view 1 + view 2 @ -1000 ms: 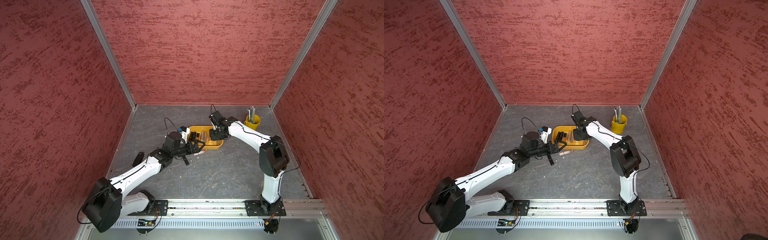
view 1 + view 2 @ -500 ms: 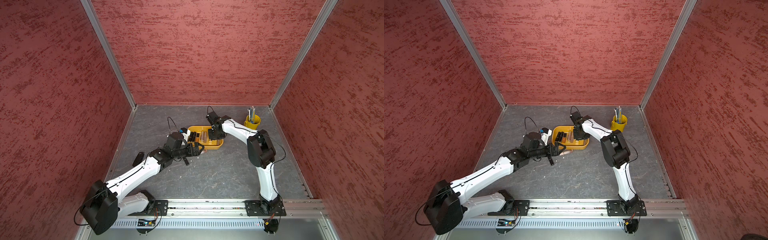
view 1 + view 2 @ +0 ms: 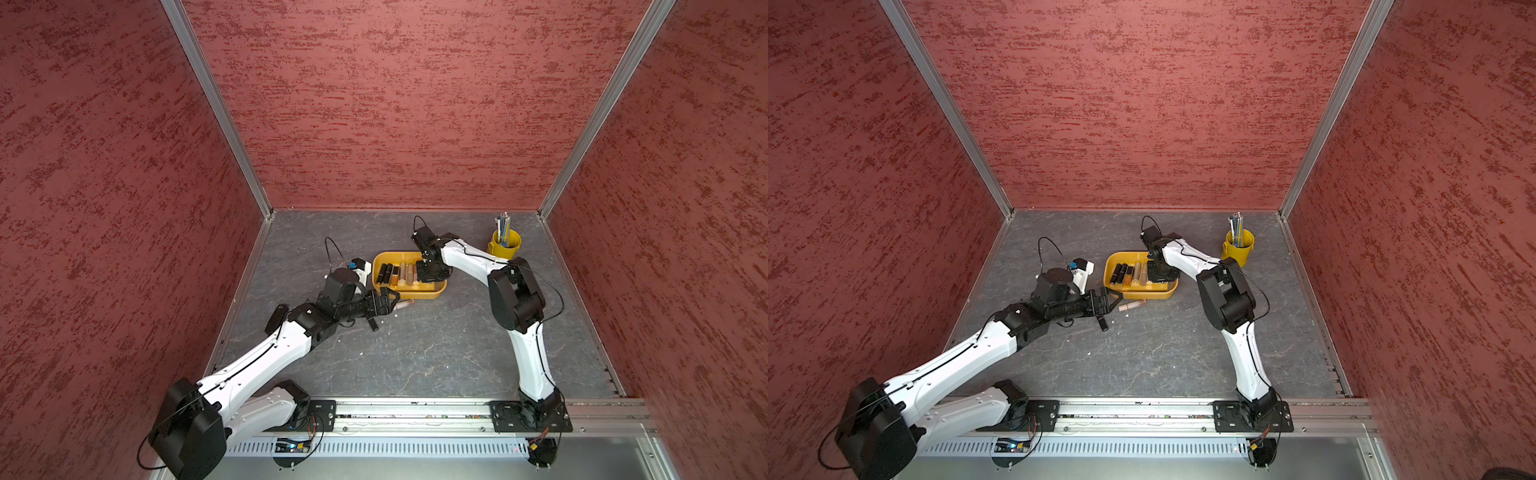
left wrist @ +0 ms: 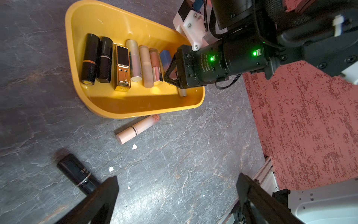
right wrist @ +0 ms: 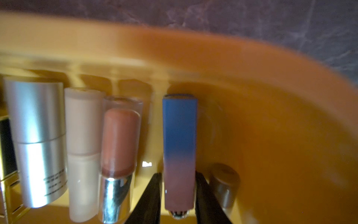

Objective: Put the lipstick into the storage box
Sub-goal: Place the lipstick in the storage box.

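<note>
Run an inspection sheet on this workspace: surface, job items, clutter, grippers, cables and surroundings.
Surface: grey stone-look table with white crumbs.
Job's things: storage box holds a row of lipsticks; pink lipstick and black lipstick lie outside it.
Clutter: pen cup, far corner.
Grippers: left gripper open above the table; right gripper, fingers flanking blue-pink lipstick in the box, grip unclear.
Cables: black cable loops at each wrist.
Surroundings: red textured walls.

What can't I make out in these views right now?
Right wrist view: blur hides whether the jaws touch the blue-to-pink lipstick.
Left wrist view: the right gripper covers most of that lipstick and the small tube beside it.
Both top views: what stands in the pen cup is too small.
</note>
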`<state>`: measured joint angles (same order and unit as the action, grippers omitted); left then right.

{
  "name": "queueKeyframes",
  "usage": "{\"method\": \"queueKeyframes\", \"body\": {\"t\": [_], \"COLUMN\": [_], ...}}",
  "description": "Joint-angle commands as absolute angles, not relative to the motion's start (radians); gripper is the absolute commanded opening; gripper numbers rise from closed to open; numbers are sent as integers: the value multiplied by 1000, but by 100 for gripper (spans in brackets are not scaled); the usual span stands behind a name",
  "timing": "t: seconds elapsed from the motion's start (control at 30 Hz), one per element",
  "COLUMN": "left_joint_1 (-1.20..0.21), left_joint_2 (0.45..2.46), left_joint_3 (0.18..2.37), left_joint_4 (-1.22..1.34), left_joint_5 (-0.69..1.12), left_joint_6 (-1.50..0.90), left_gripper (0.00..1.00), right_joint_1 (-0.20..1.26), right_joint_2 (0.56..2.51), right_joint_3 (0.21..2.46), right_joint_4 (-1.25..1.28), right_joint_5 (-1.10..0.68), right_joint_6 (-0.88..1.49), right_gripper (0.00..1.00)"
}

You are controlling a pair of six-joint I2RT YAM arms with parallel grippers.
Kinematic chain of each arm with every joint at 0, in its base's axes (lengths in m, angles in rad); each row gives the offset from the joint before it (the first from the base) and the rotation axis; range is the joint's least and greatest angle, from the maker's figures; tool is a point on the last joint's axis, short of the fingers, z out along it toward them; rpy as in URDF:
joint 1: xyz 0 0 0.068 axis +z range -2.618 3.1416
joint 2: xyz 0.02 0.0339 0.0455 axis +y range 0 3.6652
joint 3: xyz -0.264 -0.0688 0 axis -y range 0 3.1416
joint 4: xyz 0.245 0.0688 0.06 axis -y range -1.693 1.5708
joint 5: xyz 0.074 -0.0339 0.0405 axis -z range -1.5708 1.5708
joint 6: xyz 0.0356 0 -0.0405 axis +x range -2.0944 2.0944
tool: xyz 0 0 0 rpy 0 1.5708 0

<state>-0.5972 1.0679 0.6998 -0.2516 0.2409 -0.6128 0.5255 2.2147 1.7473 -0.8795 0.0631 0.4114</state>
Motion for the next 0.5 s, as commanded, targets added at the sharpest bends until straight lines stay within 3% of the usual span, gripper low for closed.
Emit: {"method": "queueKeyframes", "body": {"t": [0.0,0.47], "left_joint_1": [-589,-573], "left_joint_2": [1050,1031], "left_joint_3": [687,678], "left_joint_4": [-263,-259], "left_joint_5": [234,237], "left_joint_6": [-605,-622], "left_gripper": [100,100], "right_joint_1": [518,517], "right_joint_2": [2190,2092], "right_joint_3": [1758,1744], "right_joint_4": [-876,-874], "right_joint_5": [52,47], "right_joint_6": [413,391], "right_gripper": [35,41]}}
